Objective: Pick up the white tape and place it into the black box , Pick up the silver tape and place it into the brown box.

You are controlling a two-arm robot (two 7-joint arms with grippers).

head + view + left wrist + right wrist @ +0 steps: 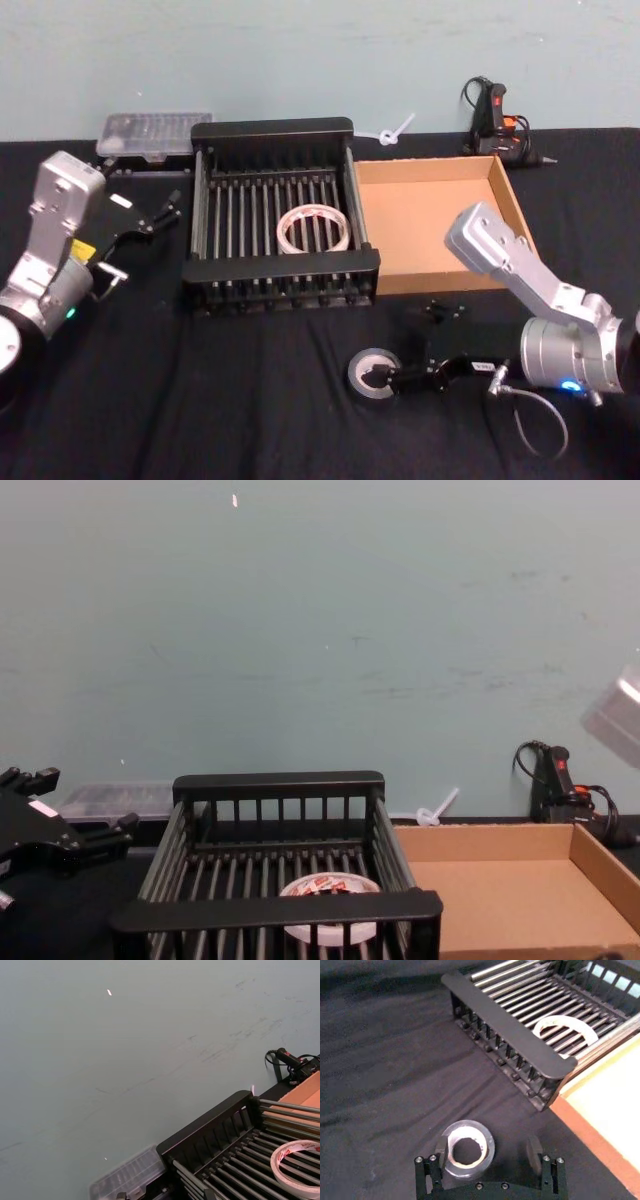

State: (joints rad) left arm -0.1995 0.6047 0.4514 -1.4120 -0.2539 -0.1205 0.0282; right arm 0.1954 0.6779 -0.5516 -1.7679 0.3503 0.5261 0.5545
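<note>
Your right claw is open, one finger above the silver tape on the desk. The white tape lies in the black box. Your left claw is open beside it.

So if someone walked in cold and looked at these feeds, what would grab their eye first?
Probably the right claw low over the black cloth, open, one finger above the silver tape and the other outside the roll. Next, the white tape lying flat on the slatted floor of the black box, mid-table, with the brown box right beside it. The left claw hangs open left of the black box.
</note>
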